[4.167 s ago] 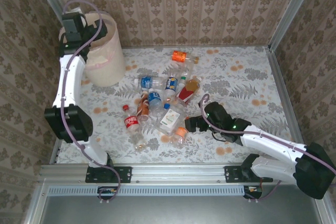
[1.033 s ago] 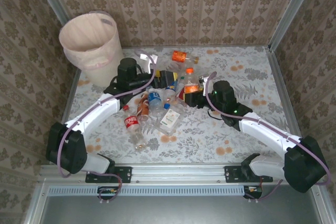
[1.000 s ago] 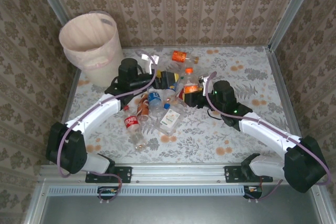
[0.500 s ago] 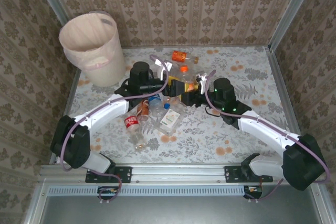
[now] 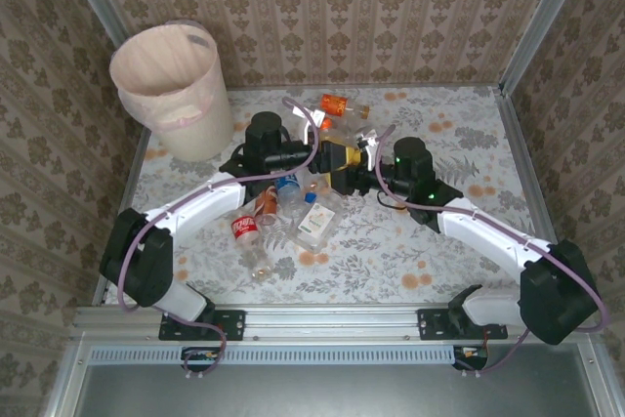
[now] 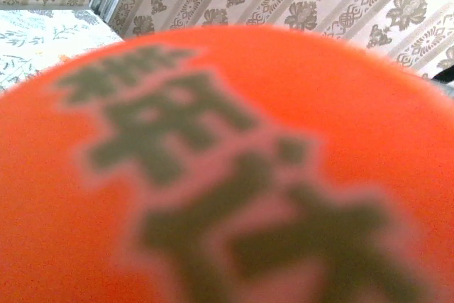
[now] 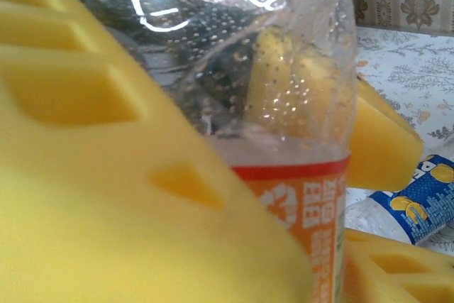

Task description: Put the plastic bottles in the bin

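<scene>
Apparent handover step right of bin [image 5: 195,124]: orange-label bottle [image 7: 298,104] clamped in right tool [image 5: 350,158], left tool [image 5: 320,155] grip indeterminate; next: confirm left hold, release right, carry to bin.

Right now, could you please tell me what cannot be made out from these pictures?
Left wrist view: the orange-labelled bottle sits against the lens; its print is blurred.
Top view: left gripper and right gripper meet over it, hiding whose grip holds.
Right wrist view: a yellow pad blocks the bottle's lower left.
</scene>
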